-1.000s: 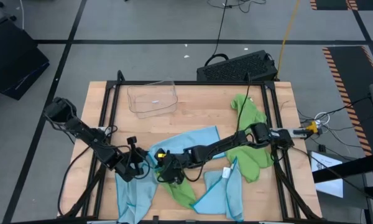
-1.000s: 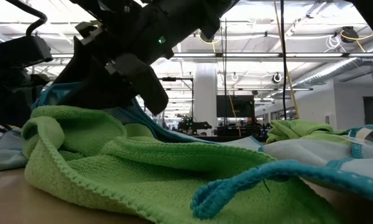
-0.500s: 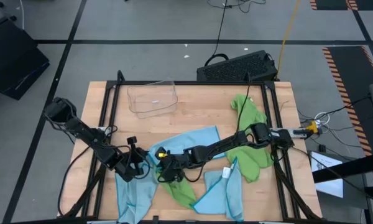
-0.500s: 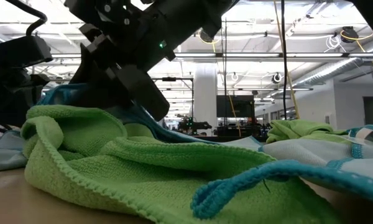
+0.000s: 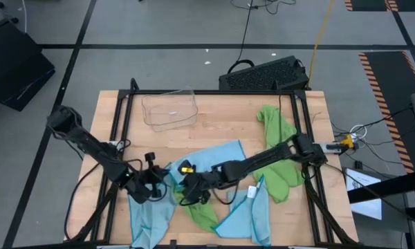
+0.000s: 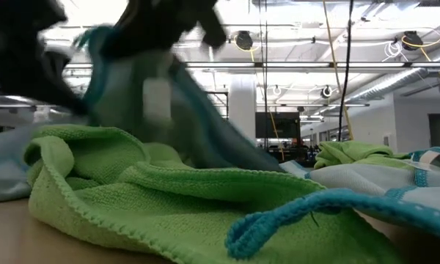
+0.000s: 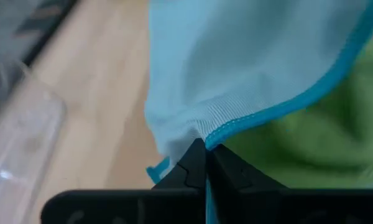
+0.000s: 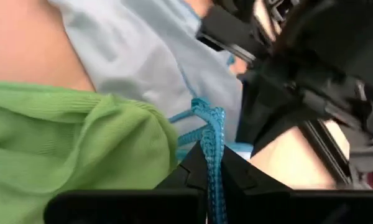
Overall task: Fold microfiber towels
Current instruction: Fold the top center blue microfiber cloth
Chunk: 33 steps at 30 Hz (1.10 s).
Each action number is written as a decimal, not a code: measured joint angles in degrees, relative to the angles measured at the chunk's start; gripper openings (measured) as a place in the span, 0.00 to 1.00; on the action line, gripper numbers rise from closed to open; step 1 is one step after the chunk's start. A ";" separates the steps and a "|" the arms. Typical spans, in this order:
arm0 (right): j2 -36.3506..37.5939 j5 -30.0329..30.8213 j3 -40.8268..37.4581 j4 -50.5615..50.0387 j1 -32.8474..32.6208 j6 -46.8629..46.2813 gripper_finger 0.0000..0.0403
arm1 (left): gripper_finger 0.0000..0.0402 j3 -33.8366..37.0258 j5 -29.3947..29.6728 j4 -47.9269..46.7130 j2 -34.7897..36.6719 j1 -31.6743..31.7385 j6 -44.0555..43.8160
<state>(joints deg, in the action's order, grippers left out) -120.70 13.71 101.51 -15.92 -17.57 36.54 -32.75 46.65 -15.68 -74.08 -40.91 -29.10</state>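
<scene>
1. Light blue towel (image 5: 211, 158) lies mid-table; its near edge is pinched by both grippers, which sit close together.
2. Left gripper (image 7: 205, 163) is clamped on the teal-hemmed corner; right gripper (image 8: 212, 177) is clamped on the bunched hem just beside it.
3. Green towel (image 5: 202, 211) lies under and just in front of both grips; it may drag along.
4. Open wood lies toward the clear tray (image 5: 170, 111), probably the freest way to carry the edge.

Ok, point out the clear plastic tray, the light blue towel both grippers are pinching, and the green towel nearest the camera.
clear plastic tray (image 5: 170, 111), high view, its floor.
light blue towel (image 7: 236, 68), left wrist view, its face above the pinched hem.
green towel (image 6: 183, 198), low view, its front fold.
</scene>
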 joint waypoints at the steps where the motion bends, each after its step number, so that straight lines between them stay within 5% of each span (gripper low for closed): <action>1: 1.60 -0.02 0.00 -2.09 -0.04 -1.65 0.01 | 0.02 -1.15 0.65 -0.22 0.91 0.00 1.63; 8: 14.23 0.05 -4.02 -10.61 0.77 -10.87 0.01 | 0.02 -8.55 6.23 -0.39 7.45 0.00 12.15; 14: 27.35 -0.25 -18.27 1.04 1.91 -14.30 0.01 | 0.01 -9.28 6.31 -0.60 12.32 0.51 16.47; 23: 36.81 -0.31 -42.01 26.45 3.82 -19.43 0.01 | 0.12 -7.78 3.89 -2.65 10.12 2.75 11.33; 33: 37.30 -0.28 -46.67 28.52 4.81 -25.38 0.00 | 0.31 -6.43 1.99 -6.76 -0.30 5.90 -4.07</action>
<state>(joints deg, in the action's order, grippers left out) -83.40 13.43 54.84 12.60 -12.75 11.16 -39.18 48.65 -22.44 -74.39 -35.01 -33.17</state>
